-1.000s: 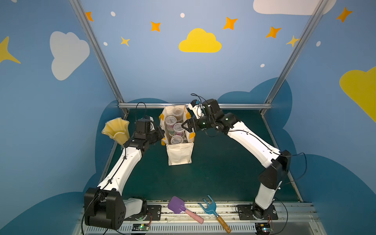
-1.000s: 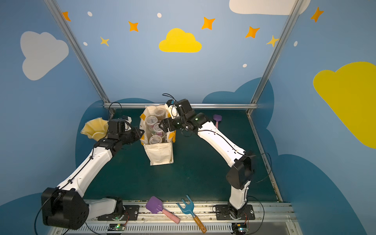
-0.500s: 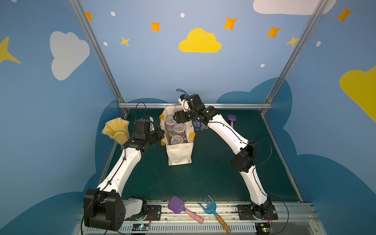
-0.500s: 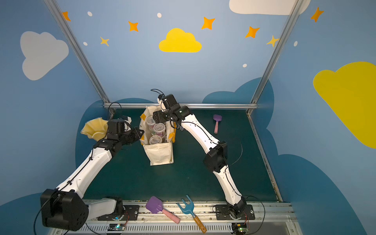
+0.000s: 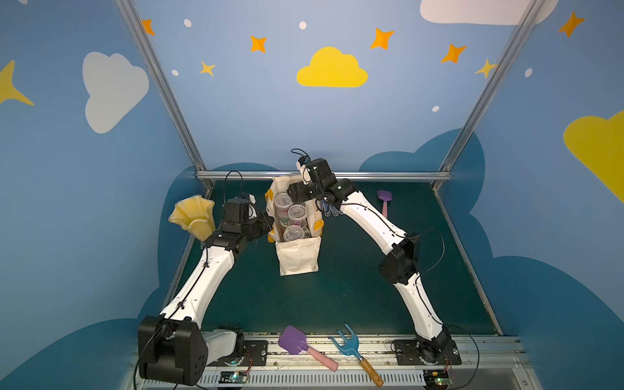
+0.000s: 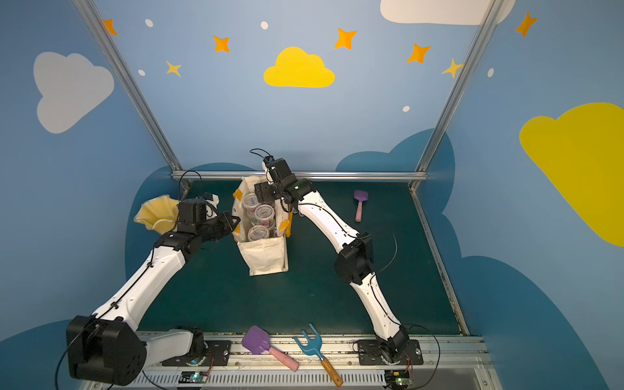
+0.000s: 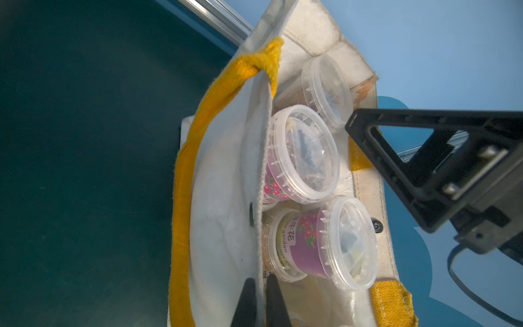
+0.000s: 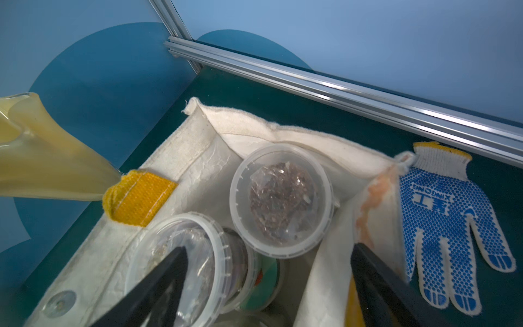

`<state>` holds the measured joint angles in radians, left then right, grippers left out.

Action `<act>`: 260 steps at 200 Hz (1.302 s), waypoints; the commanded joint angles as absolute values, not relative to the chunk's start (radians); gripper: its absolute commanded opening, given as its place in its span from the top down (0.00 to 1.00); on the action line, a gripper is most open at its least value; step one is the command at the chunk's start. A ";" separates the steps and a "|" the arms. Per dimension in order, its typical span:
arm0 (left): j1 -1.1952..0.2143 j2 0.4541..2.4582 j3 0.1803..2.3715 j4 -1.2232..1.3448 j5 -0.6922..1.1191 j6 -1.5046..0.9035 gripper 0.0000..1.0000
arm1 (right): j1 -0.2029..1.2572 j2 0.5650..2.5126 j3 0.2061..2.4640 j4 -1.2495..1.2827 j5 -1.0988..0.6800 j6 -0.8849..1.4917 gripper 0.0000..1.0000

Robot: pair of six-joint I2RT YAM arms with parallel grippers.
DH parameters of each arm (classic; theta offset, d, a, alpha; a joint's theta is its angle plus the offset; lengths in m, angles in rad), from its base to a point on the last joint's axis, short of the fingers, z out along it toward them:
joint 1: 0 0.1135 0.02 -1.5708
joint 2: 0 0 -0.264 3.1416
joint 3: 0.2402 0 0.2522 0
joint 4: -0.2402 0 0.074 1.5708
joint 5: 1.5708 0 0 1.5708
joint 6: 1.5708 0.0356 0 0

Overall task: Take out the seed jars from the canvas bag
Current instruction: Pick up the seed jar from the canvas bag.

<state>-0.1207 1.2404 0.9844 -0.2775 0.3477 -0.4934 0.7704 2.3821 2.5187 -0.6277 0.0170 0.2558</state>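
The cream canvas bag (image 5: 299, 256) (image 6: 268, 256) with orange-yellow handles stands upright at mid-table. Several clear lidded seed jars (image 5: 297, 212) (image 6: 264, 212) are stacked inside it. My left gripper (image 7: 260, 297) (image 5: 268, 219) is shut on the bag's left wall at the rim, beside a purple-labelled seed jar (image 7: 308, 243). Over the far end of the bag's mouth my right gripper (image 8: 268, 247) (image 5: 293, 194) hangs open. One of its fingers (image 8: 158, 283) is above a clear lid and the other is past the bag's right wall. A jar of brown seeds (image 8: 283, 198) lies just beyond its fingertips.
A yellow ruffled vase (image 5: 192, 216) (image 8: 42, 158) stands left of the bag, behind my left wrist. A blue-dotted glove (image 8: 447, 215) lies right of the bag. A purple shovel (image 5: 385, 199) lies at the back right. On the front rail are another purple shovel (image 5: 297, 341) and a blue fork (image 5: 351, 347).
My right arm has swung left, from beside the bag's right wall to above its far end, still open. The left arm and the bag have not moved.
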 commanded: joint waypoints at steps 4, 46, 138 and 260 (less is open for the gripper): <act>-0.126 1.211 0.981 -0.281 0.412 -0.489 0.96 | 0.779 2.431 2.585 -0.574 0.031 0.280 0.12; -0.127 1.207 0.983 -0.278 0.434 -0.492 0.96 | 0.780 2.477 2.630 -0.566 0.064 0.284 0.12; -0.129 1.207 0.977 -0.271 0.457 -0.501 0.96 | 0.773 2.518 2.642 -0.548 0.113 0.280 0.13; -0.130 1.209 0.963 -0.259 0.454 -0.505 0.96 | 0.753 2.500 2.618 -0.498 0.109 0.318 0.44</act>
